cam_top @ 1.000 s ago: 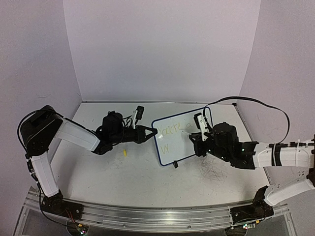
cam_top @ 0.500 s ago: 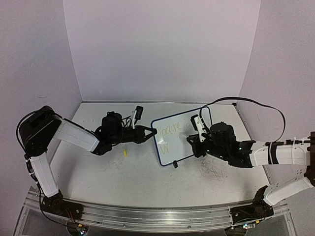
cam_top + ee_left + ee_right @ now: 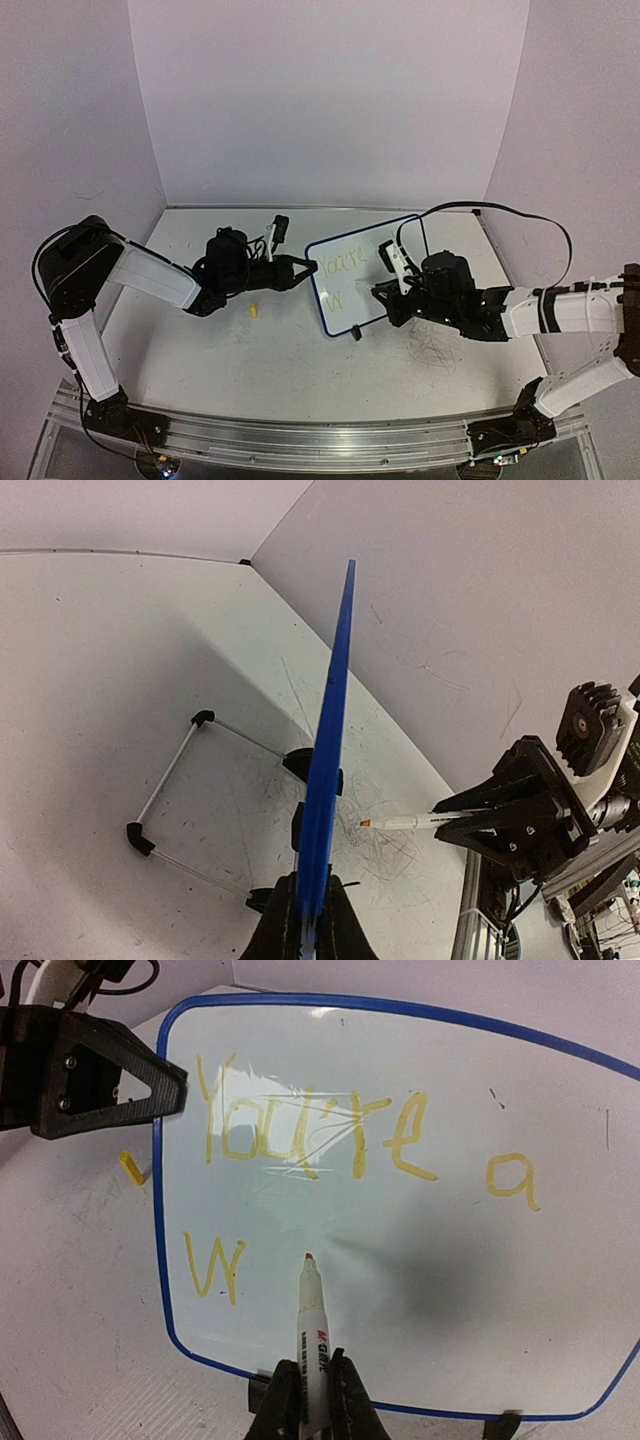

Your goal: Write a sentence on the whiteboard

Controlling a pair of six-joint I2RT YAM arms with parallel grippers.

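Whiteboard (image 3: pixel 450 1290) edge sits pinched in the closed left jaws, upright on the counter; closed right jaws grip a marker (image 3: pixel 314 1345), tip near the lone "W". Sentence (image 3: pixel 310 1130) reads "You're a W": second line barely started, so more writing remains.

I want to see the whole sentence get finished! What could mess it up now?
1. The left gripper pinches the whiteboard by one edge only, so a hard push from the marker in the right gripper might tip or twist it.
2. The sentence is pale yellow with glare across it, so new letters could come out hard to read or crooked.
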